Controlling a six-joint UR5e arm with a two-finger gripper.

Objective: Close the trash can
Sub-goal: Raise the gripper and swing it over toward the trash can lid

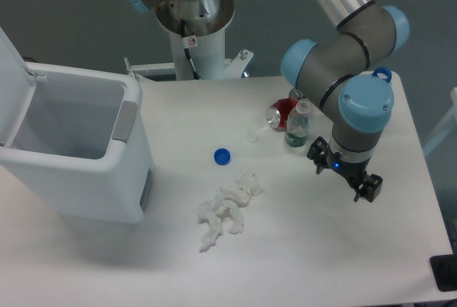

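The trash can (86, 178) is a large white boxy bin standing at the table's left side. It is open, and its interior shows. Its flat white lid (13, 86) stands raised at the far left edge of the view. A grey latch (125, 120) sits on the bin's right rim. My gripper (344, 171) hangs over the right part of the table, far right of the bin and pointing down. Its black jaws look spread apart and nothing is between them.
A blue bottle cap (223, 155) and crumpled white tissue (227, 210) lie mid-table. A clear plastic bottle (298, 125), a red can (280, 114) and a small white cap (250, 136) sit close to the left of my gripper. The robot base (194, 14) stands at the back.
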